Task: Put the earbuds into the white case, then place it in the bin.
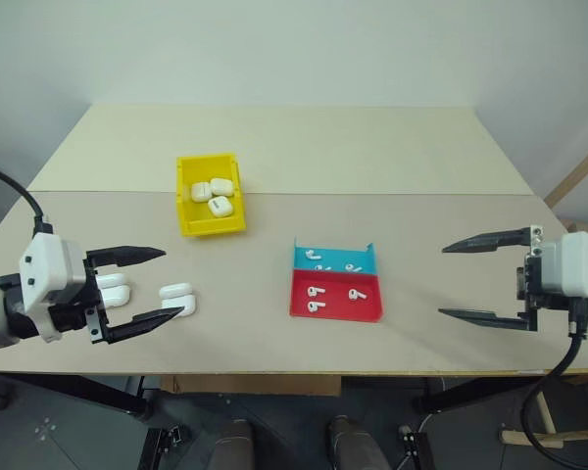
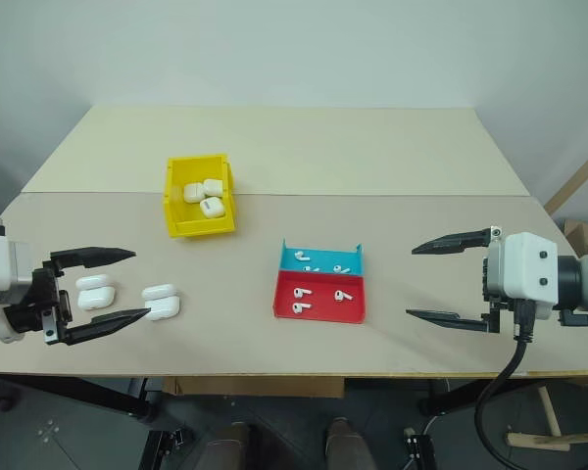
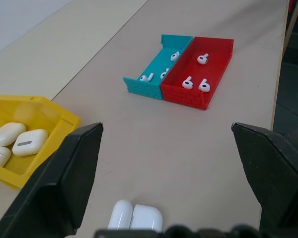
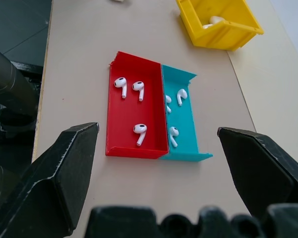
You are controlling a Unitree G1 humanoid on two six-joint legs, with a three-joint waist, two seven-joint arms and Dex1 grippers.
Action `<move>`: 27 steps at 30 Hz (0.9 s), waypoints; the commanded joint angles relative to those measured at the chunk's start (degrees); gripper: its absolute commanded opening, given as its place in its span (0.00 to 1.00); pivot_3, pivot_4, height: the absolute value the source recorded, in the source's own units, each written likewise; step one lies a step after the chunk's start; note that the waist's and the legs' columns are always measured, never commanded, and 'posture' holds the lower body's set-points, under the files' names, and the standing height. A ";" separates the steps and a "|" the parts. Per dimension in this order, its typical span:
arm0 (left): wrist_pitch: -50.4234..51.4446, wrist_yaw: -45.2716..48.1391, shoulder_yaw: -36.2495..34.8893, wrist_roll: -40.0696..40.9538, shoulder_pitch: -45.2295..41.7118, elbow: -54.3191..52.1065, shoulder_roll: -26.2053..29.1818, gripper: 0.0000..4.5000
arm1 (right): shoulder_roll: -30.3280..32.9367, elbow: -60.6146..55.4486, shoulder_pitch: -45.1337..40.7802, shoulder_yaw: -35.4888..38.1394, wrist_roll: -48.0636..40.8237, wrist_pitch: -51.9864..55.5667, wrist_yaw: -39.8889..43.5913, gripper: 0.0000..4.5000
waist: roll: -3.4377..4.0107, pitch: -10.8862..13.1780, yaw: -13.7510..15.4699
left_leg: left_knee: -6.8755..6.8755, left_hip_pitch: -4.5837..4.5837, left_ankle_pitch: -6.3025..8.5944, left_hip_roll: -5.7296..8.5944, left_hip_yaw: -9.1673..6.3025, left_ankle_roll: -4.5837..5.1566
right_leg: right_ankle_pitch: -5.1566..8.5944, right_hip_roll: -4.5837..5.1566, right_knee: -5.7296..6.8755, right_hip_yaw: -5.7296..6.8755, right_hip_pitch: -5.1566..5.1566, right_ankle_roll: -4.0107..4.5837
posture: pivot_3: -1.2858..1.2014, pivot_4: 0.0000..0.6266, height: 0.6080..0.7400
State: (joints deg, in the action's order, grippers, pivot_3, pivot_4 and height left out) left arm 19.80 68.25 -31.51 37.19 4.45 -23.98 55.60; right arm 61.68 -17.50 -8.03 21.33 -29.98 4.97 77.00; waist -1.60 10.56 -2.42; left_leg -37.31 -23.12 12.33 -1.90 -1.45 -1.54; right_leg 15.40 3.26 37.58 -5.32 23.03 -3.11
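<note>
Earbuds (image 4: 137,131), tiny glossy white stemmed plastic, at 12 o'clock of right gripper (image 2: 452,277): light, slippery, best pinched across the stem. Both jaws apart, left gripper (image 1: 145,286) empty too.

Both arms reach in from the sides, held low and apart. The left gripper (image 1: 149,287) points inward toward the right, its two black fingers spread wide, one above the other. The right gripper (image 1: 463,280) faces back toward it, its fingers equally wide apart. Neither holds anything. Both white wrists sit roughly level.
</note>
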 commanded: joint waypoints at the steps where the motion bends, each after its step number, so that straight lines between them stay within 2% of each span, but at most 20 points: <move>1: -0.44 -0.61 -0.43 -0.86 0.07 -0.76 0.67 1.00 | -0.01 -0.64 -0.74 1.50 -0.28 -1.53 -0.25 0.99 | 0.00 0.00 0.00 | 0.00 0.00 0.00 0.00 0.00 0.00 | 0.00 0.00 0.00 0.00 0.00 0.00 | 0.52 0.24 1.00; 4: 3.39 -5.86 -0.20 -0.54 -1.16 -2.00 0.13 1.00 | -0.02 -0.75 -0.90 1.23 -0.23 -1.45 -0.44 0.99 | 0.00 0.00 0.01 | 0.00 0.00 0.00 0.00 -0.01 0.00 | 0.00 0.00 0.00 0.00 0.00 0.00 | 0.52 0.24 1.00; 10: 0.05 -4.70 -0.70 -1.88 -0.22 -2.22 -0.18 1.00 | 0.11 -0.30 -1.79 0.50 0.13 -1.67 -0.65 0.99 | 0.00 0.00 -0.02 | 0.00 0.00 0.00 0.00 0.00 0.00 | 0.00 0.00 0.00 0.00 0.00 0.00 | 0.52 0.24 1.00; 18: 2.48 -9.21 -1.73 -3.01 2.43 -7.72 -1.46 1.00 | 0.59 1.17 -5.34 -1.86 2.60 -1.37 -2.36 0.99 | 0.00 0.00 -0.09 | 0.00 0.01 0.00 -0.01 0.00 0.00 | 0.00 0.00 0.00 -0.01 0.00 0.00 | 0.52 0.24 1.00; 23: 7.89 -14.51 -1.75 -4.97 5.92 -13.60 -0.87 1.00 | 2.35 0.12 -5.55 -1.76 1.88 2.86 -2.72 0.99 | 0.00 0.00 -0.03 | 0.00 -0.01 0.00 0.00 -0.01 0.00 | 0.00 0.01 0.01 -0.02 0.01 0.00 | 0.52 0.24 1.00; 27: 18.29 -21.30 -1.77 -5.47 6.25 -18.53 1.20 1.00 | 3.77 -1.01 -4.16 -1.21 2.08 6.07 -3.16 0.99 | -0.01 0.00 0.03 | -0.01 0.01 0.00 0.01 -0.01 0.00 | 0.00 0.01 0.03 -0.02 0.00 0.00 | 0.52 0.24 1.00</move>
State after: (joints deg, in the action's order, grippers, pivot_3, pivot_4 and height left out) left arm 33.61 50.28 -31.67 31.69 11.13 -39.24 55.16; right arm 63.98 -16.98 -12.42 18.55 -27.28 9.24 74.19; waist -1.61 10.56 -2.39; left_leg -37.32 -23.11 12.33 -1.89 -1.47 -1.53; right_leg 15.40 3.27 37.62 -5.33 23.03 -3.11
